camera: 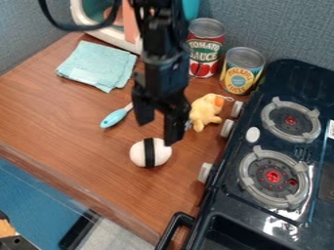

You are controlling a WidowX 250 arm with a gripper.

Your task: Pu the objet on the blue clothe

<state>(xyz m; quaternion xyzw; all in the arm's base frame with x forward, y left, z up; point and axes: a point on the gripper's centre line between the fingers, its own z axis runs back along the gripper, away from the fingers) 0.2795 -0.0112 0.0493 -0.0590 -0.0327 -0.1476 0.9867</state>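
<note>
Your claw (159, 128) hangs near the centre of the frame, its two fingers apart, gripping nothing. Just below it sits a white ball with a black band (150, 153), probably your object. You seem to be at the grasp: line up over it, lower, then close. The blue cloth (98, 66) lies upper left; lift over the blue spoon (114, 117) on the way. The counter (58, 112) edge slants across lower left; the stove (225, 195) limits your room at right.

I count two tin cans (207, 36), one cloth (98, 64), one plush toy (205, 112), one toy rice ball (150, 153), one blue-ended utensil (114, 118), one stove (287, 73), two burners (274, 177), three side knobs (205, 172).
</note>
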